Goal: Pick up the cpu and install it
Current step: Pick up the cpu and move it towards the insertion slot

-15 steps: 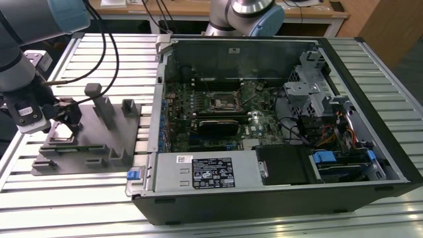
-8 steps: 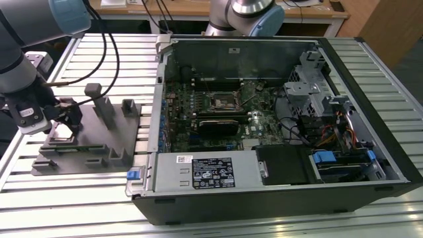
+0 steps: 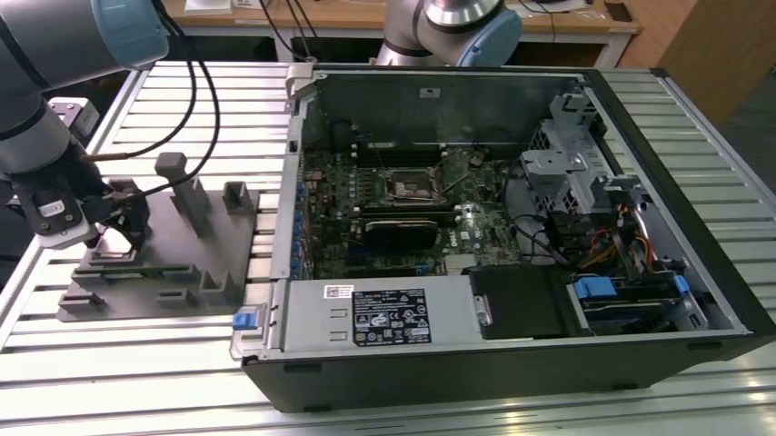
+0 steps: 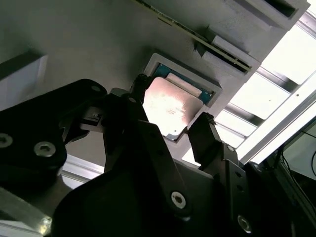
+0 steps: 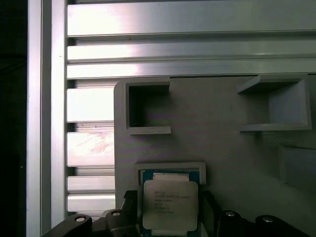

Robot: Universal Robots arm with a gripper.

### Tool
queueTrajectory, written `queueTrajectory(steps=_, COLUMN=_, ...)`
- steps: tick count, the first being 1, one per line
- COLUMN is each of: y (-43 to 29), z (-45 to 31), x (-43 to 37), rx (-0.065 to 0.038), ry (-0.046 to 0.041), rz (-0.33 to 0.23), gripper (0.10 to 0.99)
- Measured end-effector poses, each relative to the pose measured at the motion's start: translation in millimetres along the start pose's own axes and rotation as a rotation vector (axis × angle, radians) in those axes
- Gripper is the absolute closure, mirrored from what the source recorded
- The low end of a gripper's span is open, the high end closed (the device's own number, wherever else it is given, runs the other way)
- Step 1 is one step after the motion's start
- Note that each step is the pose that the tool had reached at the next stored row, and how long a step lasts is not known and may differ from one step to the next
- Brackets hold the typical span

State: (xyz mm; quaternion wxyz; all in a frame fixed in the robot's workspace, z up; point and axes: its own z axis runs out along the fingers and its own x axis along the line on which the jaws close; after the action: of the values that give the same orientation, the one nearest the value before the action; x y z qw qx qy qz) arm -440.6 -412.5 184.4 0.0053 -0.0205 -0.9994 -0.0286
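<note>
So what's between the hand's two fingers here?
The cpu, lying in the grey fixture's recess; both wrist views show the hand's fingers flanking it.

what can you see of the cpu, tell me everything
The cpu is a small flat square chip: a silvery metal lid with faint print, on a blue board showing as a thin border. It lies flat, lid up, in a shallow framed recess of the grey plastic fixture, which rests on the slatted aluminium table. The open tool has black fingers standing at two opposite sides, close beside its edges; whether they touch it cannot be told.
</note>
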Motion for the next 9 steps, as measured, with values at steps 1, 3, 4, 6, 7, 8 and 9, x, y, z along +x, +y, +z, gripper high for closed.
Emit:
queueTrajectory(steps=1, y=0.0, z=0.1, x=0.0, rx=0.0, ry=-0.0001, rz=0.0, gripper=0.463)
queueTrajectory(steps=3, y=0.0, z=0.1, x=0.0, rx=0.0, ry=-0.0002, rz=0.0, gripper=0.463)
queueTrajectory(steps=4, y=0.0, z=0.1, x=0.0, rx=0.0, ry=-0.0002, rz=0.0, gripper=0.475)
queueTrajectory(steps=6, y=0.0, z=0.1, x=0.0, rx=0.0, ry=-0.0001, rz=0.0, gripper=0.475)
queueTrajectory(steps=7, y=0.0, z=0.1, x=0.0, rx=0.0, ry=-0.0001, rz=0.0, gripper=0.545)
queueTrajectory(steps=8, y=0.0, z=0.1, x=0.0, rx=0.0, ry=-0.0003, rz=0.0, gripper=0.545)
queueTrajectory(steps=9, y=0.0, z=-0.3, x=-0.1, rx=0.0, ry=-0.0003, rz=-0.001, gripper=0.545)
